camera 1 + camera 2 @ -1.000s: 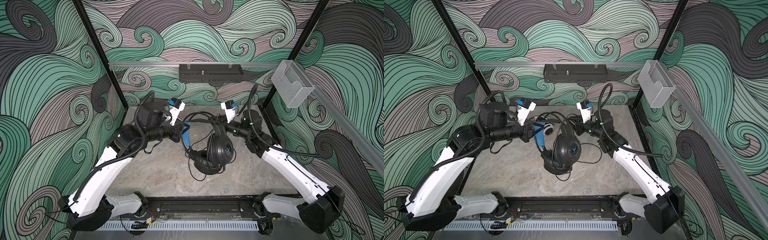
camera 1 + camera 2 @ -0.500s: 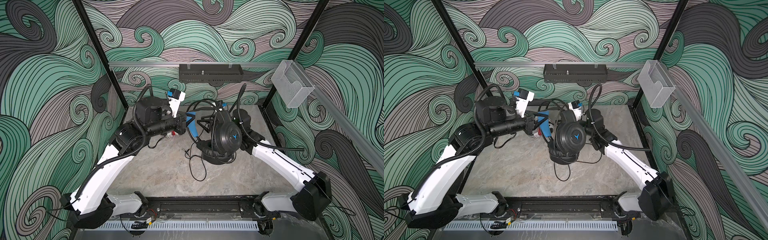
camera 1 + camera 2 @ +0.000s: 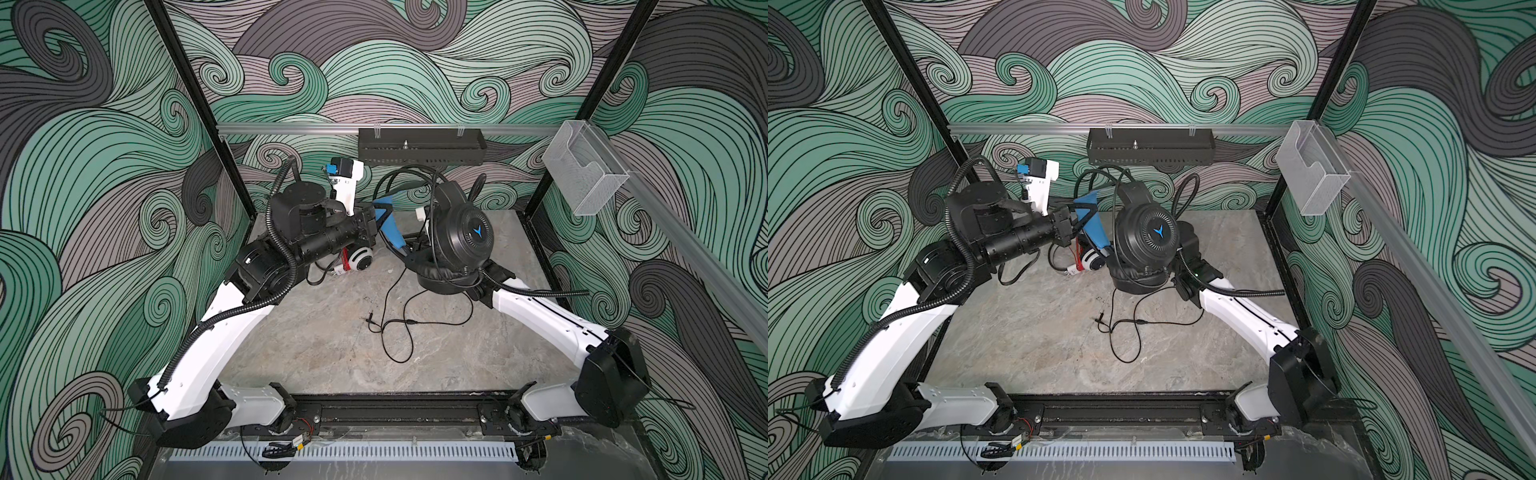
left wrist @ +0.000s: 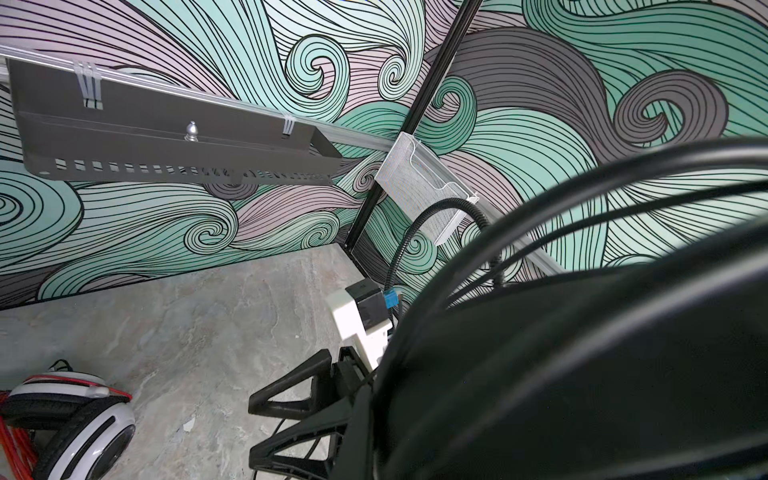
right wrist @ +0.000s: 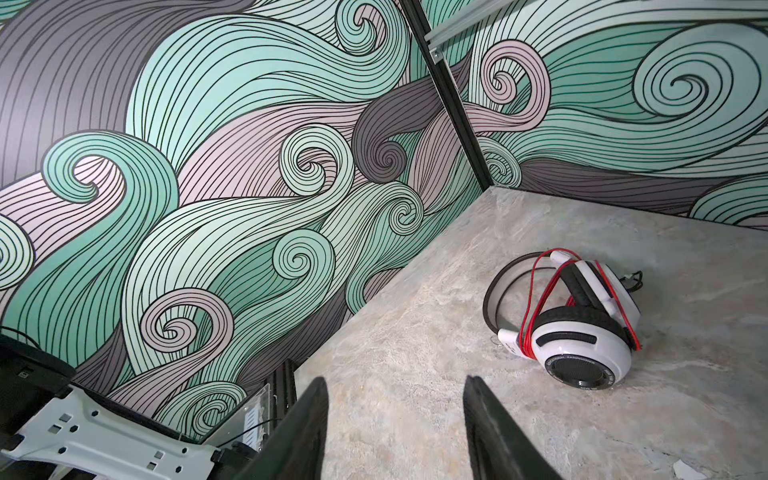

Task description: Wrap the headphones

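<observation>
Holds black headset [image 3: 461, 241] aloft by blue headband [image 3: 392, 235] in clamped left jaws, letting black cable [image 3: 436, 324] trail to counter [image 3: 316, 357] for winding, with right jaws apart and empty.

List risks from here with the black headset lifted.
1. The black headset hangs from the shut left jaws alone, by its blue band; right jaws are open and empty. It may swing or slip.
2. Its cable trails loose on the table, close to the right arm; it could snag.
3. The white headset lies under the left arm; dipping could knock it.
</observation>
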Controlling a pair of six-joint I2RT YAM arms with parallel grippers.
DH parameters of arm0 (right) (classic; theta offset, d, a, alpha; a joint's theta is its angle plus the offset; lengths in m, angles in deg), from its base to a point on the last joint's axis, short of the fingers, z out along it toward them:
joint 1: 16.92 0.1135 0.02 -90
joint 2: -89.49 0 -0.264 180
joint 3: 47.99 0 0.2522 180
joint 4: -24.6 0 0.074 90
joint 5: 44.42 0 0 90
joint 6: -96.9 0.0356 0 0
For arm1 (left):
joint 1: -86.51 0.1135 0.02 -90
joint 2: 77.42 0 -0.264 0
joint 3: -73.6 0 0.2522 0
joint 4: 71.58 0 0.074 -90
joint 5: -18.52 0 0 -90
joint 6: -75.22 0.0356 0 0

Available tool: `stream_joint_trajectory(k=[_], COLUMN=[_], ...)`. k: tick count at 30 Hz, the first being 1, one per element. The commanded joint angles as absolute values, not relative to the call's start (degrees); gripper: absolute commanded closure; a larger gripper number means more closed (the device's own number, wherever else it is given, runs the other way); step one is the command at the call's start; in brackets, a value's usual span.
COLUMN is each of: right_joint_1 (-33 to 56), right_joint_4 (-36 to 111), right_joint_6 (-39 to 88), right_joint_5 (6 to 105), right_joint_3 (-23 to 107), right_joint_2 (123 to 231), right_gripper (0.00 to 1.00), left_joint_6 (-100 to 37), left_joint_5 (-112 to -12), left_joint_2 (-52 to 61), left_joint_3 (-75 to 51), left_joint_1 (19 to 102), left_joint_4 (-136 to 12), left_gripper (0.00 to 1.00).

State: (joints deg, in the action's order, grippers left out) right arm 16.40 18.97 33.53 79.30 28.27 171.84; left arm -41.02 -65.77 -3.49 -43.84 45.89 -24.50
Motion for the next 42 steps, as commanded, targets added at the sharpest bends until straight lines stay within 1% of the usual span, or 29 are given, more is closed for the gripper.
stream_joint_trajectory(k=[1, 4, 6, 9, 11, 13, 17, 23, 26, 30, 34, 36, 42], right_joint_1=[16.62, 16.68, 16.74, 17.04, 17.40, 18.01, 19.79, 22.51, 23.69, 25.97, 28.78, 29.93, 33.22], right_joint_4=[16.30, 16.31, 16.48, 16.75, 19.51, 22.59, 30.53, 41.58, 44.70, 49.30, 53.95, 54.98, 58.61], right_joint_6=[34.74, 34.88, 35.17, 35.40, 34.23, 32.63, 28.13, 22.10, 20.37, 17.42, 13.86, 12.83, 10.67], right_joint_5=[80.74, 80.82, 80.60, 80.30, 79.59, 78.40, 74.74, 66.53, 64.29, 60.29, 56.25, 55.57, 53.74], right_joint_3=[26.41, 24.22, 22.79, 21.30, 21.33, 21.38, 22.29, 24.27, 24.84, 26.81, 29.78, 30.52, 31.57], right_joint_2=[171.68, 170.81, 170.29, 169.91, 169.66, 169.07, 167.34, 165.20, 164.86, 165.80, 167.08, 167.10, 165.72], right_gripper=[0.48, 0.51, 0.56, 0.67, 0.74, 0.78, 0.81, 0.87, 0.89, 0.92, 0.95, 0.96, 0.97], left_joint_6=[-43.87, -44.46, -45.13, -46.68, -47.87, -49.08, -51.60, -54.30, -55.91, -57.54, -58.46, -56.78, -50.77], left_joint_5=[-69.27, -71.39, -73.10, -76.54, -79.65, -83.22, -89.76, -96.52, -98.36, -98.38, -100.77, -102.10, -107.77], left_joint_2=[-4.29, -4.48, -4.52, -4.89, -5.00, -5.26, -5.29, -2.63, -0.37, 2.29, 3.70, 5.98, 8.22], left_joint_3=[-46.77, -46.86, -46.88, -46.14, -45.62, -45.09, -44.40, -46.39, -48.87, -51.79, -52.22, -52.13, -50.61], left_joint_1=[45.60, 45.55, 45.56, 45.55, 45.55, 45.55, 45.55, 45.62, 45.64, 45.69, 45.73, 45.90, 47.45], left_joint_4=[-30.21, -30.70, -30.99, -31.95, -32.25, -32.83, -34.83, -36.74, -36.63, -36.98, -37.02, -37.64, -38.32], left_gripper=[1.00, 1.00, 1.00, 1.00, 1.00, 1.00, 1.00, 1.00, 1.00, 1.00, 1.00, 1.00, 1.00])
